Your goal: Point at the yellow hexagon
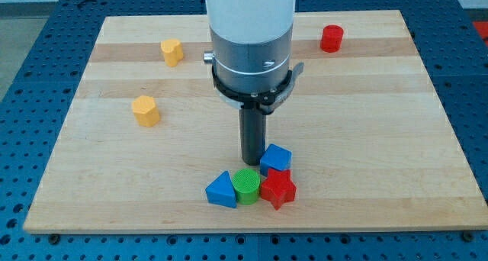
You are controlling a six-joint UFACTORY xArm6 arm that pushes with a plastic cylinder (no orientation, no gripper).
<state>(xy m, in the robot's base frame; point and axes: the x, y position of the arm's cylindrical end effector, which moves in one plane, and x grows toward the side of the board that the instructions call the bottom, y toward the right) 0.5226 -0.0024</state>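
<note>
Two yellow blocks lie at the view's left. One yellow block (172, 52), nearer the top, and another (145, 110) lower down, look many-sided; I cannot tell which is the hexagon. My tip (252, 164) rests on the board near the bottom middle, far right of both yellow blocks. It stands just above a cluster: a blue cube (276, 157) touching its right, a green cylinder (246, 185) below it, a red star-like block (278, 188) and a blue triangular block (222, 190).
A red cylinder (332, 38) stands near the top right. The wooden board (366, 124) lies on a blue perforated table. The arm's white and grey body (252, 40) hangs over the board's top middle.
</note>
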